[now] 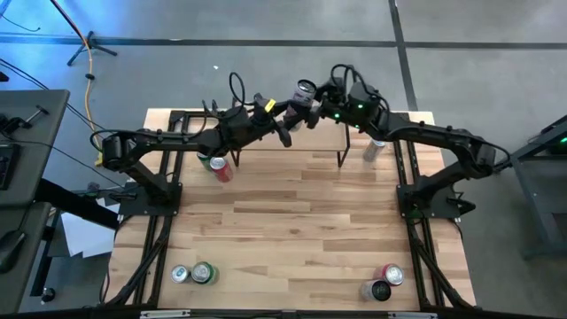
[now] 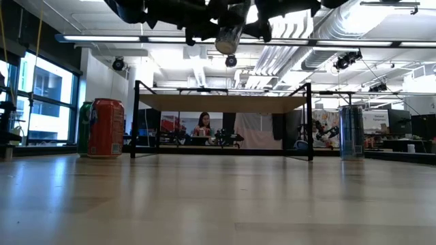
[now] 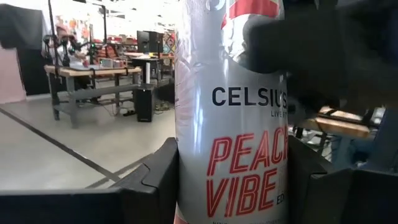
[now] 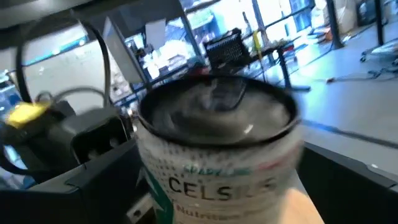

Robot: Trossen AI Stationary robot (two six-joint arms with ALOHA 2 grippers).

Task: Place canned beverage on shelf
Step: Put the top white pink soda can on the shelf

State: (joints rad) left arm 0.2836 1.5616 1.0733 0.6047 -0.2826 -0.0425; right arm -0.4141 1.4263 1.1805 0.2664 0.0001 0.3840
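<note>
The left gripper (image 1: 297, 113) has its jaws closed on the white can (image 1: 306, 89), held above the shelf (image 2: 221, 103). The right gripper (image 1: 321, 105) flanks it, jaws wide, empty. The can looks rigid, smooth, slippery; mid-body is the safest hold.

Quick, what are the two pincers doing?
Left pincer: shut on the white can, above the shelf.
Right pincer: open by that can.

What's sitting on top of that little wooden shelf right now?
From table height the shelf shows only its underside; its top is hidden. From above, both arms cover most of it. The white can hangs above it in the left end effector.
</note>
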